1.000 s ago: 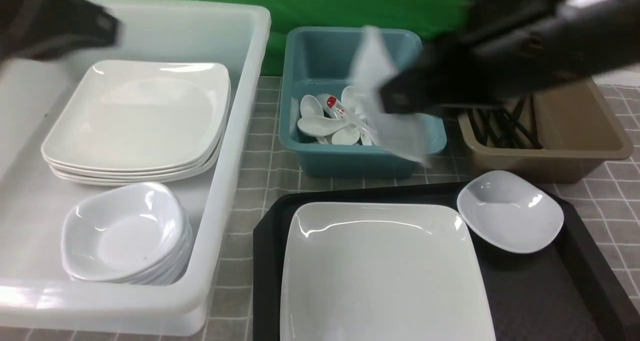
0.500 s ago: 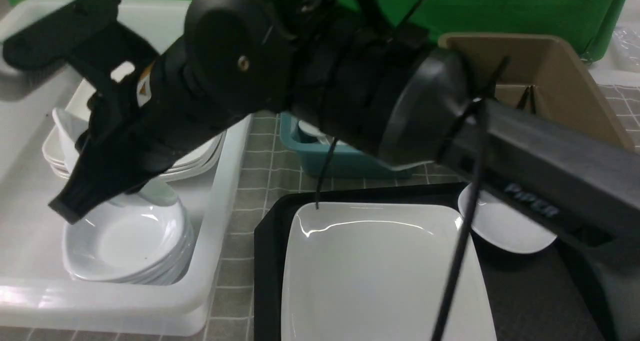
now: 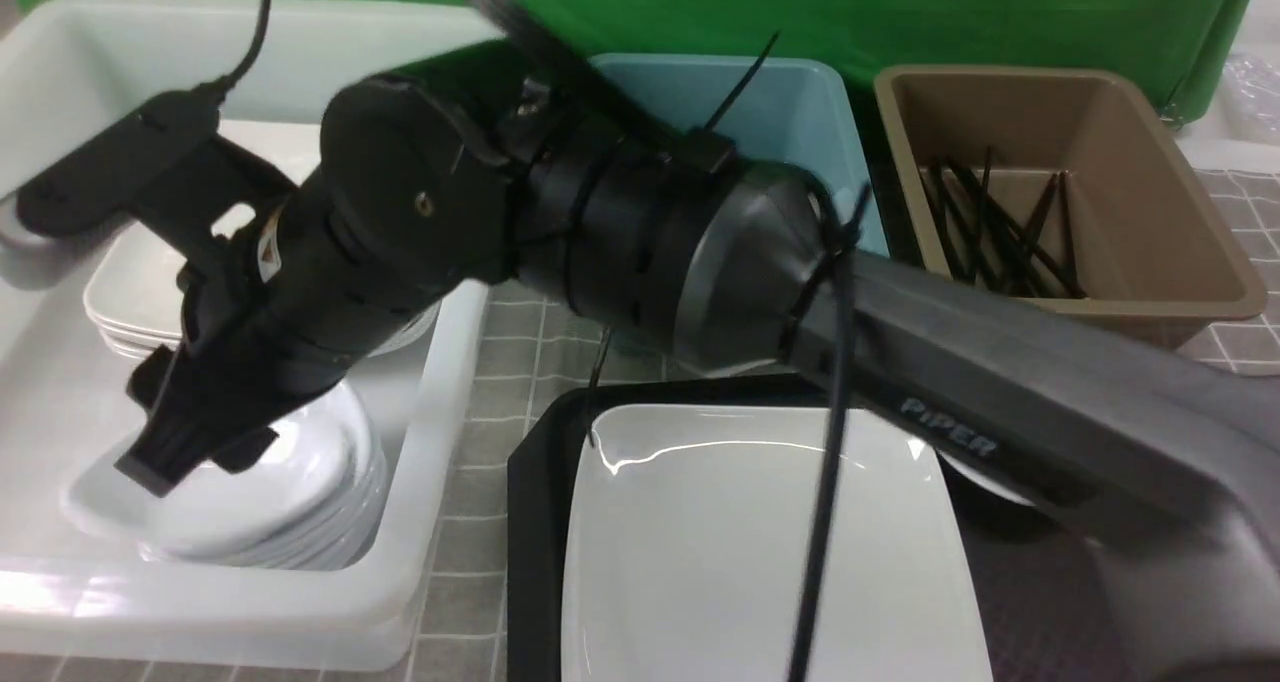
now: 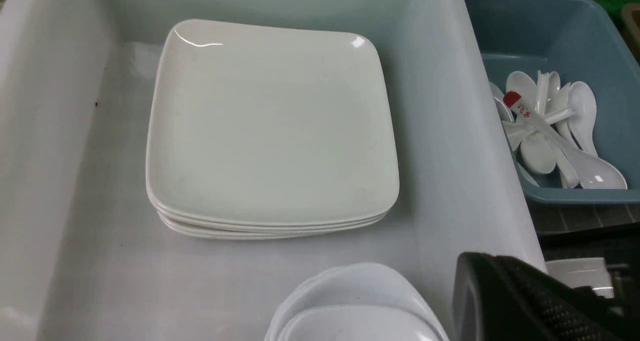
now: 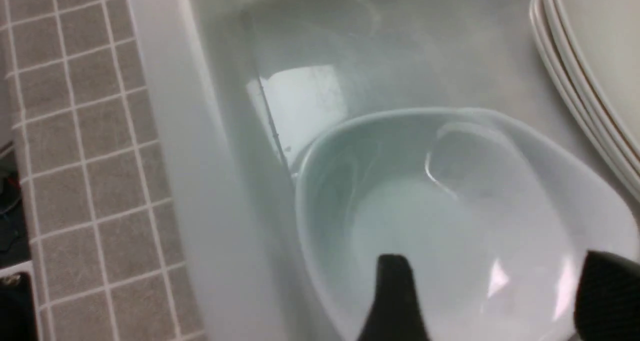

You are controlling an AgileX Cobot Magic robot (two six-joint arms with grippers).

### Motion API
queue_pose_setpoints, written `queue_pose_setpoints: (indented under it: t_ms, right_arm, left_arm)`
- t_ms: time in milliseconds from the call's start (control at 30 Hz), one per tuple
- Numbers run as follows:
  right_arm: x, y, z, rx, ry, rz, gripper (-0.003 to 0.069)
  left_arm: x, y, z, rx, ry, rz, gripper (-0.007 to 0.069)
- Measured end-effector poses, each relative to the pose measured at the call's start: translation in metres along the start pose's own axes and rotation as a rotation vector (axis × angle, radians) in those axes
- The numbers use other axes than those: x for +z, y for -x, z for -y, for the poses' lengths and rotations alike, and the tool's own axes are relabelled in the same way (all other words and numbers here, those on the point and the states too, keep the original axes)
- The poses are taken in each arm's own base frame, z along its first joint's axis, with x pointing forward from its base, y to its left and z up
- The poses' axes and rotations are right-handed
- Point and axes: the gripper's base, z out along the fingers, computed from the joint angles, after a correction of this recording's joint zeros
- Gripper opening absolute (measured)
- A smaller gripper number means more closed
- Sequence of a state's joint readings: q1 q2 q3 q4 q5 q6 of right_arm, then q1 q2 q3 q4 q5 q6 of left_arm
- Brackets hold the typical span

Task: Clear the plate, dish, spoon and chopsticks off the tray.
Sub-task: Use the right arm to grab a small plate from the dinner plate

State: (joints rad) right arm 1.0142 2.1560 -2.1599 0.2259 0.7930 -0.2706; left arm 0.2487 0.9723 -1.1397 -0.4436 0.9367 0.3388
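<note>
**Spotter:** Green cloth is hanging behind the grey checked worktop (image 3: 520, 362) in your front view. Your right arm is stretching across to the white tub (image 3: 450, 412) on your left. Your right gripper (image 3: 200, 462) is hovering over the dish (image 3: 240, 507), which is lying askew on top of a stack of dishes (image 3: 330, 532).

**Operator:** And everything else?

**Spotter:** The plate (image 3: 760, 542) is sitting on the tray (image 3: 535, 522), nearest you. The chopsticks (image 3: 1000, 232) are lying in the brown tub (image 3: 1150, 142) on your right, beside the teal tub (image 3: 800, 102). A white edge is peeking out from under your arm on the tray, and it is the rim of another dish.

**Operator:** Left wrist?

**Spotter:** You are looking down into the white tub at a stack of plates (image 4: 270, 126). The spoon (image 4: 555, 138) is lying across plain white spoons (image 4: 582, 101) in the teal tub. Your left gripper (image 4: 505, 306) is showing its fingers pressed together.

**Operator:** Right wrist?

**Spotter:** You are seeing the dish, blurred, directly beneath your right gripper. Its fingers (image 5: 395, 296) are standing wide apart over the dish's hollow and are not clamping its rim. The stack of plates is sitting just beside the dish, and the worktop is showing beyond the tub's wall.
</note>
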Motion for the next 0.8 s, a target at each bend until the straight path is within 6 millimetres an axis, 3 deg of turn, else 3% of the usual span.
queue_pose_setpoints:
  t_ms: [133,267,367,400,467,533,567,600,633,733,800]
  right_arm:
    - [-0.042,0.008,-0.006,-0.027,-0.008,-0.001,0.0563]
    - [-0.085,0.008,-0.003,-0.060,-0.113,-0.060,0.0539]
    - [-0.108,0.000,0.008,-0.054,-0.246,-0.155,0.0451]
    - [-0.127,-0.005,0.020,-0.035,-0.350,-0.205,0.0328]
    - [-0.151,-0.013,0.041,0.009,-0.460,-0.207,0.0151]
    - [-0.176,-0.022,0.055,0.058,-0.513,-0.200,0.0065]
    - [-0.182,-0.028,0.060,0.074,-0.525,-0.211,0.0053]
    - [-0.200,-0.040,0.070,0.113,-0.556,-0.219,0.0038]
    - [-0.199,-0.043,0.073,0.119,-0.558,-0.230,0.0038]
    - [-0.232,-0.095,0.098,0.247,-0.624,-0.321,0.0031]
    - [-0.237,-0.123,0.108,0.315,-0.634,-0.384,0.0038]
  left_arm:
    - [0.000,0.001,0.000,-0.003,-0.003,0.010,0.0009]
    - [0.001,0.002,0.008,0.014,-0.064,0.019,0.0009]
    - [0.002,0.002,0.020,0.047,-0.142,0.022,0.0009]
    - [0.004,0.002,0.030,0.063,-0.204,0.020,0.0009]
    - [0.009,0.000,0.051,0.113,-0.320,-0.006,0.0009]
    - [0.016,-0.004,0.070,0.164,-0.406,-0.046,0.0009]
    - [0.020,-0.006,0.079,0.191,-0.437,-0.064,0.0009]
    - [0.029,-0.011,0.093,0.236,-0.482,-0.103,0.0009]
    - [0.029,-0.011,0.093,0.236,-0.482,-0.103,0.0009]
    - [0.055,-0.031,0.137,0.345,-0.579,-0.234,0.0009]
    - [0.064,-0.040,0.154,0.377,-0.608,-0.283,0.0009]
